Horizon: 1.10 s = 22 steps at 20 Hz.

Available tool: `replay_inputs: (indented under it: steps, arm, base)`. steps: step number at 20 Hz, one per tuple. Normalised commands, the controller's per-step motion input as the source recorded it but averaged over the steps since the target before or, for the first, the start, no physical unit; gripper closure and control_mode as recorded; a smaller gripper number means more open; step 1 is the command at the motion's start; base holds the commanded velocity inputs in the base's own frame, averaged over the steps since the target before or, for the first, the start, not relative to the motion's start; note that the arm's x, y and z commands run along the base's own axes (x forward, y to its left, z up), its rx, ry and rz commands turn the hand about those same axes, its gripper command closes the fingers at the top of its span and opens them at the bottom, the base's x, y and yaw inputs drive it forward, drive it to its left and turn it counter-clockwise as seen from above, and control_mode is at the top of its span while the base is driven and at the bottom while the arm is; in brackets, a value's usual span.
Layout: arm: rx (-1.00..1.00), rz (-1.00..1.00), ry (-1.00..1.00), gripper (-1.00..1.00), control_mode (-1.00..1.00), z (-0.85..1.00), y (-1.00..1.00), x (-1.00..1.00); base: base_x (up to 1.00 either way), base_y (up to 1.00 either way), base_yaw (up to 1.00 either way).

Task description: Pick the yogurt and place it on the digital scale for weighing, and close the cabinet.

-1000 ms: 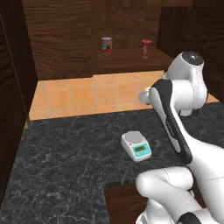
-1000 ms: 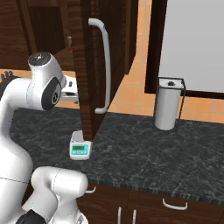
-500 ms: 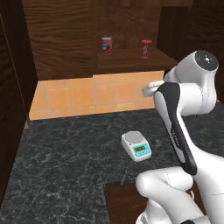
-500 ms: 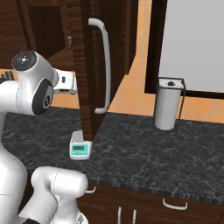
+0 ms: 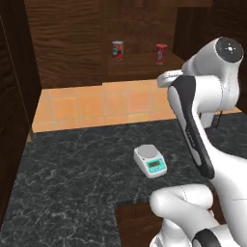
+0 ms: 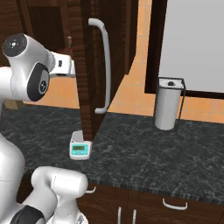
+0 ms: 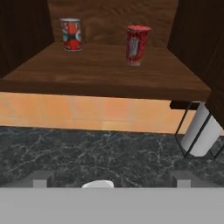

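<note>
The yogurt (image 7: 137, 45), a small red tapering cup, stands upright on the shelf of the open cabinet (image 7: 105, 74), right of centre in the hand view. It also stands at the shelf's right end (image 5: 161, 54) in the left base view. My gripper (image 7: 111, 181) is open, its fingertips (image 7: 41, 179) wide apart with nothing between them. It hangs in front of and below the shelf, well short of the yogurt. The digital scale (image 5: 150, 160) sits on the dark counter with a bare platter. The cabinet door (image 6: 94, 65) with its silver bar handle (image 6: 105, 65) stands open.
A can with a red, white and grey label (image 7: 71, 34) stands on the shelf left of the yogurt. A paper towel roll in a black wire holder (image 6: 168, 104) stands on the counter to the right. The open door's edge is close beside my hand (image 6: 63, 68).
My arm has lifted and the hand has risen toward the cabinet shelf. The yogurt, can and scale have not moved.
</note>
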Motion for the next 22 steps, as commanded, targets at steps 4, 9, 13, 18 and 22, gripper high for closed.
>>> replay_inputs:
  steps: [4, 9, 13, 18, 22]
  arm:
    - [0.0, -0.11, 0.0, -1.0, -1.0, 0.19, -0.07, 0.6]
    - [0.0, -0.05, -0.01, -1.0, -1.0, 0.22, -0.19, 0.5]
    - [0.0, -0.05, -0.13, -1.0, -1.0, 0.07, -0.29, 0.53]
    - [0.0, -0.05, -0.14, -1.0, -1.0, 0.21, -0.1, 0.65]
    - [0.0, -0.07, -0.02, -1.0, -1.0, 0.12, -0.05, 0.69]
  base:
    - [0.0, 0.0, 0.0]
    - [0.0, 0.0, 0.0]
    - [0.0, 0.0, 0.0]
    - [0.0, 0.0, 0.0]
    - [0.0, 0.0, 0.0]
